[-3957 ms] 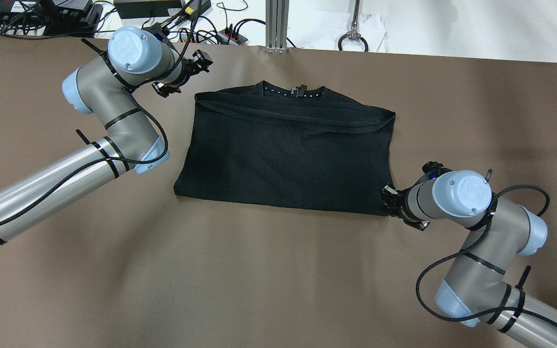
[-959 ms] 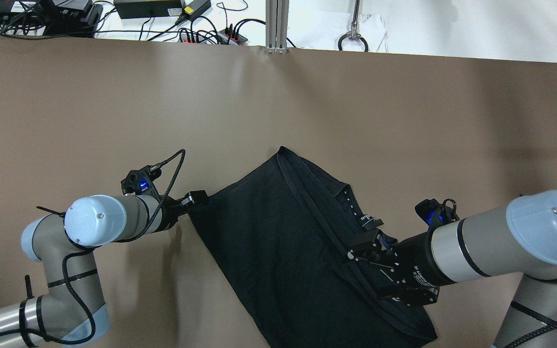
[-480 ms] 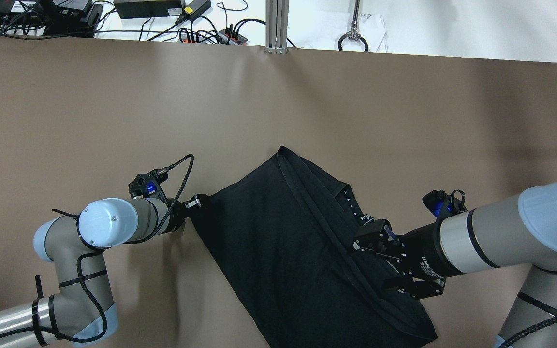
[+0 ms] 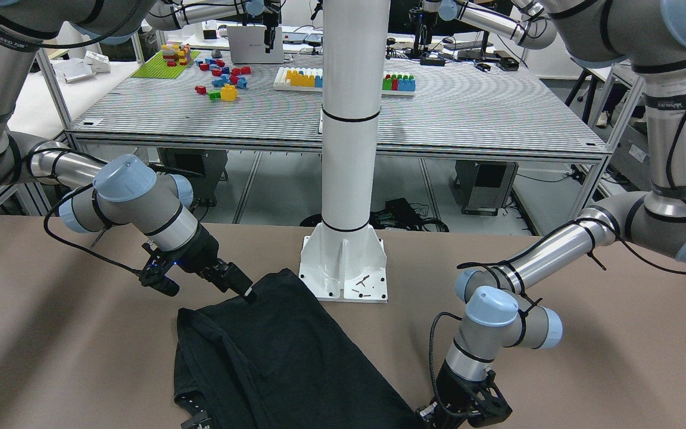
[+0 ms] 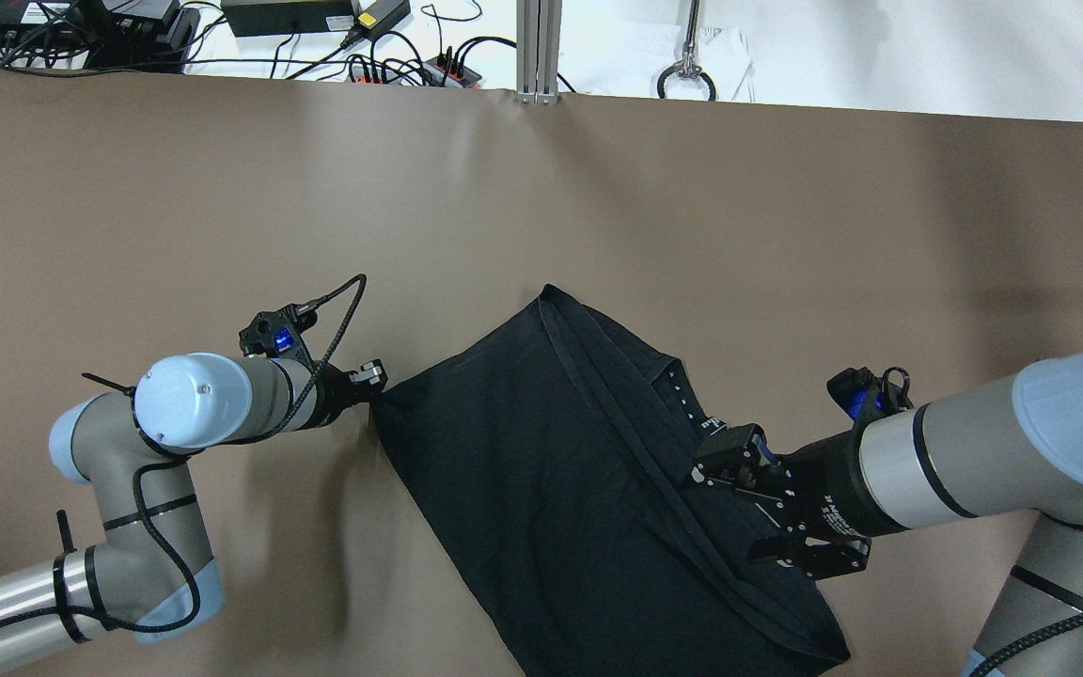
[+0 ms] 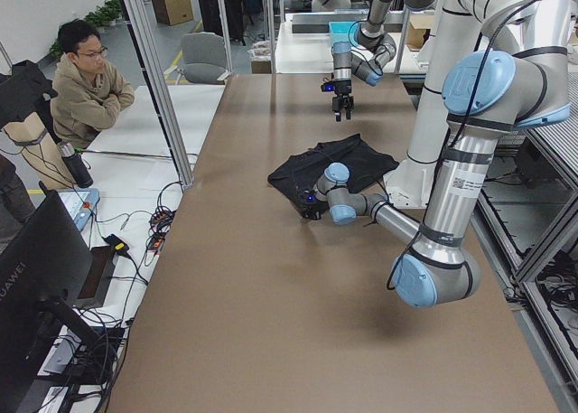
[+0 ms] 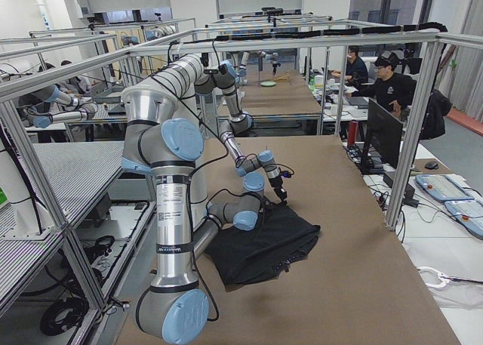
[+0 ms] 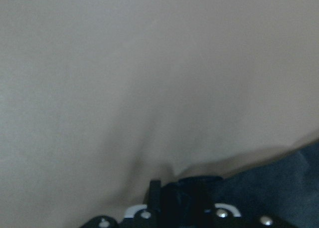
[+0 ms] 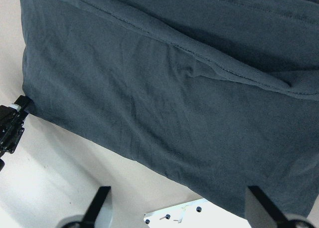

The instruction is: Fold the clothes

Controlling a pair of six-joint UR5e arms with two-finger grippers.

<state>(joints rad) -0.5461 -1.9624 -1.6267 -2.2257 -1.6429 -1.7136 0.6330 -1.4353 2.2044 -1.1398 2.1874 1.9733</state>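
Note:
The clothes (image 5: 551, 470) are one black garment lying slantwise on the brown table (image 5: 222, 207), collar (image 5: 706, 423) toward the right. My left gripper (image 5: 375, 376) is closing on the garment's left corner, which is drawn to a point; in the left wrist view dark cloth (image 8: 279, 178) sits between the fingers. My right gripper (image 5: 728, 512) hovers open over the collar side. Its spread fingers (image 9: 102, 200) frame the cloth (image 9: 174, 88) with nothing between them. In the front view the garment (image 4: 283, 357) lies before the pillar, the right gripper (image 4: 242, 287) at its near-robot edge.
The white pillar base (image 4: 344, 268) stands just behind the garment on the robot's side. Cables and power strips (image 5: 410, 66) lie beyond the table's far edge. A seated person (image 6: 86, 83) watches from beside the table's end.
Since four seconds ago the garment has been dragged from the far middle toward the robot and turned slantwise. In the last half second the left gripper shifted slightly left; the right one barely moved.

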